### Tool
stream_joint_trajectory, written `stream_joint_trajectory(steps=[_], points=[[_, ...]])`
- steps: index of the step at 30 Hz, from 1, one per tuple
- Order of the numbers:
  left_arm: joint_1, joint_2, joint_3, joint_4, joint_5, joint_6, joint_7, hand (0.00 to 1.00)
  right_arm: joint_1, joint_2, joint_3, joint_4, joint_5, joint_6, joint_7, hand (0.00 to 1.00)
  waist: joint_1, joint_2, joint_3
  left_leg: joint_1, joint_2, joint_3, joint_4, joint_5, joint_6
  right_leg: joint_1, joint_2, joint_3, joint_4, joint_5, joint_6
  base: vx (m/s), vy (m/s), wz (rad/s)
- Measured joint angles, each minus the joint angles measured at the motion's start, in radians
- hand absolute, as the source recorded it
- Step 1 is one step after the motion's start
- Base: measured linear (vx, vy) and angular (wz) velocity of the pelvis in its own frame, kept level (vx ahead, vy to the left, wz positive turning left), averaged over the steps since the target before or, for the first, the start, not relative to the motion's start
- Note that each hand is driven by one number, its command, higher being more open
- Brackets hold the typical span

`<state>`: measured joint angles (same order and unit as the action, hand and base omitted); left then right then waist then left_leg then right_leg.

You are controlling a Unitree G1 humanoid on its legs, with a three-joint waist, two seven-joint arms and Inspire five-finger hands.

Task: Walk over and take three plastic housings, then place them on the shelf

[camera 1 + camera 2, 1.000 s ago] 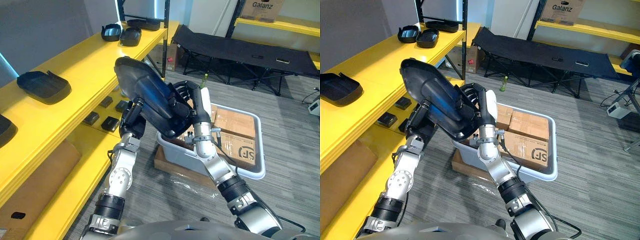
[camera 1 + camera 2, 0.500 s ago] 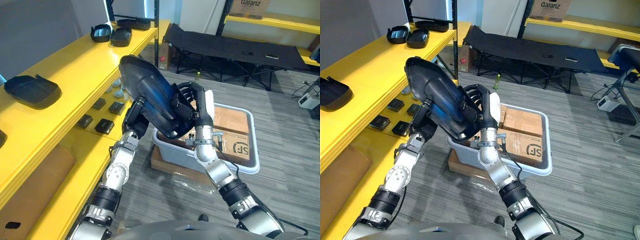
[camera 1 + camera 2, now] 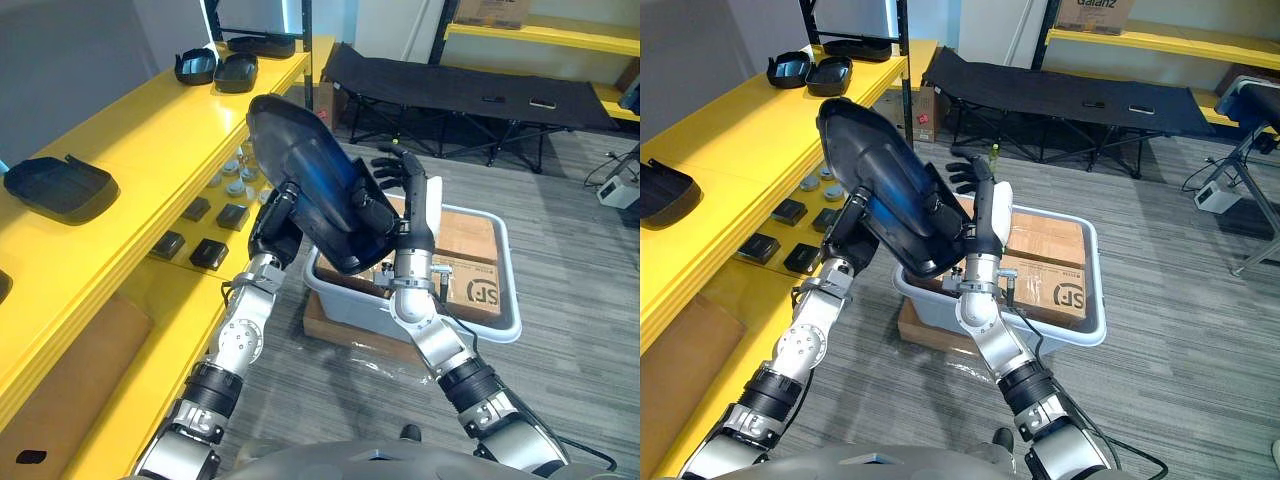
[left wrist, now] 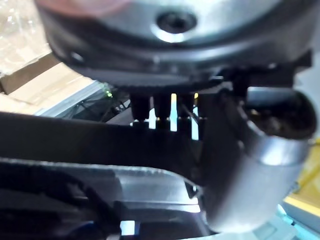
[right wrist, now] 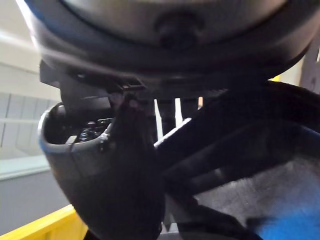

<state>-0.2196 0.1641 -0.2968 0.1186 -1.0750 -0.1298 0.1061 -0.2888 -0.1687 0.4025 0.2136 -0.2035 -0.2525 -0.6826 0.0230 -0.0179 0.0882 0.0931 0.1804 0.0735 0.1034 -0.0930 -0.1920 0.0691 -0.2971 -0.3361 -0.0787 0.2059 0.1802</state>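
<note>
Right hand point(image 3: 410, 205) has uncurled, fingers loosely bent, clear of the housing point(image 3: 310, 180); whether left hand point(image 3: 274, 218) grips, I cannot tell. Placement on the shelf point(image 3: 150, 130) at nine o'clock apparently remains.

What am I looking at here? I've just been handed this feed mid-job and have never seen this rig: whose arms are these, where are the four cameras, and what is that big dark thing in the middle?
These are a humanoid robot's two silver-grey arms, each ending in a dark fingered hand. The two wide pictures come from a stereo camera on its head, looking down. The two close, murky ones come from a camera on each wrist. Between the hands it carries a large dark blue-black plastic housing, held tilted. The right hand is opening, its thumb still at the housing but its bent fingers off it, and the left hand props its other side. Along the robot's left runs a long yellow shelf, where similar dark housings lie. On the floor ahead sits a pale grey plastic tub holding brown cardboard boxes.
</note>
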Motion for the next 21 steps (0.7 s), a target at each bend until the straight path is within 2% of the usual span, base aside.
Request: stream_joint_trajectory(steps=[1, 4, 9, 13, 16, 21], points=[[0.001, -0.001, -0.028, -0.045, 0.129, -0.001, 0.063, 0.0, 0.0, 0.001, 0.007, -0.03, 0.039, 0.027, 0.02, 1.0, 0.001, 0.0, 0.0, 0.0, 0.0, 0.0, 0.0, -0.001, 0.0, 0.0, 0.0, 0.0, 0.0, 0.0, 0.0, 0.0, 0.0, 0.0], [0.034, -0.022, -0.041, -0.151, 0.376, 0.009, 0.158, 0.0, 0.002, 0.012, 0.005, -0.047, 0.054, 0.028, 0.028, 1.0, -0.002, 0.002, 0.001, -0.001, 0.0, 0.003, 0.001, -0.003, 0.002, -0.003, 0.0, 0.001, 0.0, 0.0, 0.0, 0.0, 0.0, -0.03], [0.132, -0.058, 0.015, -0.243, 0.645, 0.025, 0.198, 0.0, 0.009, 0.015, -0.017, -0.129, 0.053, 0.028, 0.048, 1.0, 0.001, 0.016, 0.01, -0.004, 0.001, 0.004, 0.002, -0.006, 0.002, -0.006, 0.003, 0.001, 0.0, 0.0, 0.0, 0.0, 0.0, -0.01], [0.196, -0.069, 0.125, -0.245, 0.91, 0.039, 0.258, 0.0, 0.041, 0.014, -0.05, -0.175, 0.053, 0.024, 0.062, 1.0, 0.007, 0.021, 0.013, -0.006, 0.002, 0.003, 0.002, -0.013, 0.006, -0.007, 0.004, -0.001, 0.0, 0.0, 0.0, 0.0, 0.0, 0.0], [0.222, -0.068, 0.213, -0.256, 1.03, 0.044, 0.317, 0.0, 0.108, 0.015, -0.08, -0.195, 0.055, 0.023, 0.067, 1.0, 0.019, 0.021, 0.013, -0.015, 0.003, 0.002, 0.012, -0.019, 0.003, -0.01, 0.004, -0.003, 0.0, -0.002, -0.001, 0.0, 0.0, 0.0], [0.255, -0.07, 0.251, -0.31, 1.13, 0.05, 0.398, 0.0, 0.16, 0.017, -0.092, -0.198, 0.064, 0.024, 0.097, 1.0, 0.029, 0.021, 0.013, -0.017, 0.003, 0.003, 0.016, -0.023, -0.001, -0.012, 0.004, -0.006, 0.0, -0.002, -0.001, 0.0, 0.0, 0.0]])
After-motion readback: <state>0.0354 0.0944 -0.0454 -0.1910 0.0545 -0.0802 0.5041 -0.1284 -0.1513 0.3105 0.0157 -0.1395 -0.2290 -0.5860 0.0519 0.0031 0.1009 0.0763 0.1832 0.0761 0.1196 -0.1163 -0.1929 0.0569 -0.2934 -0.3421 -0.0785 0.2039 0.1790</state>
